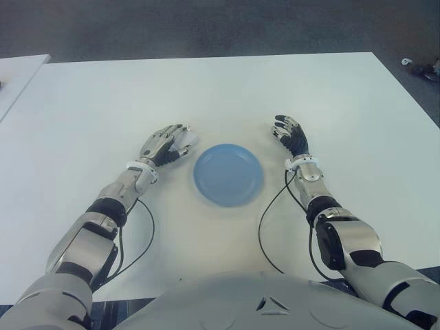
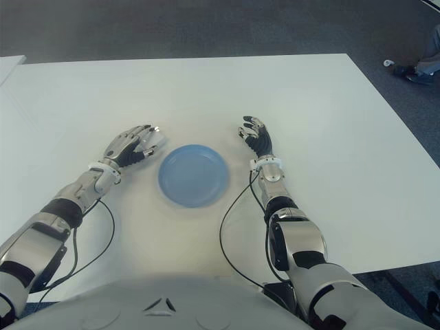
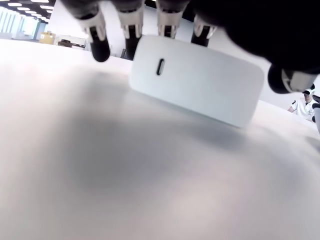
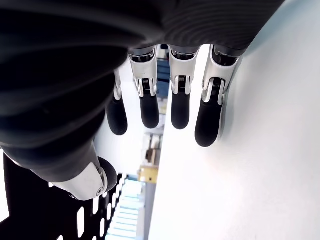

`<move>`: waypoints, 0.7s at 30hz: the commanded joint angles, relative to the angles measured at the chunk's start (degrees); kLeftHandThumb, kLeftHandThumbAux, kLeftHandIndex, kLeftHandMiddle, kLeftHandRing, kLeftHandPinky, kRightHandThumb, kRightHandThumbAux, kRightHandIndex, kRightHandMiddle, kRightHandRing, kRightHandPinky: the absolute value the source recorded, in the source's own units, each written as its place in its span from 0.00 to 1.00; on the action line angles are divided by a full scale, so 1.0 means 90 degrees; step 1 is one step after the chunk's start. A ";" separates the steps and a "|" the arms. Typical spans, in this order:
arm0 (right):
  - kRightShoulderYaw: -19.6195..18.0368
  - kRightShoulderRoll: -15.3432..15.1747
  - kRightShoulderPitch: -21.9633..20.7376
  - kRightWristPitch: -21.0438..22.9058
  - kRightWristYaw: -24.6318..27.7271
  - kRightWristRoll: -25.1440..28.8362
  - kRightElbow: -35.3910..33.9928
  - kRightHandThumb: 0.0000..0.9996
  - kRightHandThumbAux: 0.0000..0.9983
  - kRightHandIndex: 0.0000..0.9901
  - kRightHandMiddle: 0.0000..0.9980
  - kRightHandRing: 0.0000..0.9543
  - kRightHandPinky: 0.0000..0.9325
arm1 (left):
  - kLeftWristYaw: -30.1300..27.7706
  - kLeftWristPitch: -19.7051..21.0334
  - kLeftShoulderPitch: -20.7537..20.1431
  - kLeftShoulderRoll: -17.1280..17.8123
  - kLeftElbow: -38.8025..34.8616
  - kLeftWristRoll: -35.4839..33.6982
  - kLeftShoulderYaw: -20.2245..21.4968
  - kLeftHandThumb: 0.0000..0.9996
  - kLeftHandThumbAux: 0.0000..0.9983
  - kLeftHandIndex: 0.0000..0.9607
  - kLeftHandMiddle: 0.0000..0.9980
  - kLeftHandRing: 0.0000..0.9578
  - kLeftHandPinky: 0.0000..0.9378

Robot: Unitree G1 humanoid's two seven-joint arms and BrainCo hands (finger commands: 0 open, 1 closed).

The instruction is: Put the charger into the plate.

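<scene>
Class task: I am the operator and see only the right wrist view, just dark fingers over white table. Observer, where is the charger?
Observer: The charger is under the left hand, just left of the blue plate.
Operator: Is it gripped?
Observer: The left wrist view shows the fingers open while it sits on the table; the grip is not closed.
Operator: Anything in the plate?
Observer: No, it is bare.
Operator: And my right hand?
Observer: The right hand shows right of the plate, fingers relaxed, holding nothing.
</scene>
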 commanded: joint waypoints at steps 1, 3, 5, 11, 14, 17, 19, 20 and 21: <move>0.0058 0.0103 0.0445 0.0341 0.0028 -0.0098 0.0293 0.03 0.74 0.24 0.21 0.20 0.22 | -0.0065 0.0086 0.0033 0.0019 0.0166 -0.0045 -0.0022 0.23 0.17 0.00 0.00 0.00 0.00; 0.0059 0.0098 0.0448 0.0348 0.0021 -0.0102 0.0290 0.03 0.74 0.24 0.22 0.21 0.22 | -0.0076 0.0075 0.0026 0.0031 0.0145 -0.0077 0.0003 0.24 0.17 0.00 0.00 0.00 0.00; 0.0060 0.0095 0.0450 0.0349 0.0016 -0.0105 0.0287 0.03 0.74 0.24 0.22 0.21 0.22 | -0.0073 0.0069 0.0030 0.0037 0.0125 -0.0095 0.0013 0.25 0.17 0.00 0.00 0.00 0.00; 0.0071 0.0088 0.0468 0.0321 -0.0037 -0.0125 0.0265 0.02 0.73 0.25 0.22 0.21 0.24 | 0.0069 0.0023 0.0060 0.0056 0.0061 -0.0140 0.0054 0.26 0.17 0.00 0.00 0.00 0.00; 0.0073 0.0085 0.0477 0.0317 -0.0049 -0.0129 0.0253 0.02 0.73 0.25 0.22 0.22 0.26 | 0.0135 0.0001 0.0070 0.0062 0.0047 -0.0146 0.0057 0.27 0.17 0.00 0.00 0.00 0.00; 0.0075 0.0083 0.0484 0.0319 -0.0051 -0.0131 0.0246 0.02 0.73 0.25 0.22 0.23 0.27 | 0.0181 -0.0028 0.0077 0.0069 0.0043 -0.0151 0.0060 0.27 0.17 0.00 0.00 0.00 0.00; 0.0077 0.0082 0.0487 0.0320 -0.0053 -0.0133 0.0246 0.02 0.73 0.25 0.22 0.23 0.27 | 0.0201 -0.0041 0.0079 0.0071 0.0043 -0.0156 0.0063 0.27 0.17 0.00 0.00 0.00 0.00; 0.0080 0.0080 0.0489 0.0322 -0.0053 -0.0135 0.0246 0.02 0.73 0.25 0.22 0.23 0.27 | 0.0213 -0.0050 0.0081 0.0074 0.0039 -0.0160 0.0068 0.27 0.17 0.00 0.00 0.00 0.00; 0.0081 0.0078 0.0491 0.0323 -0.0052 -0.0137 0.0246 0.02 0.73 0.25 0.22 0.24 0.27 | 0.0221 -0.0056 0.0083 0.0075 0.0036 -0.0163 0.0072 0.27 0.18 0.00 0.00 0.00 0.00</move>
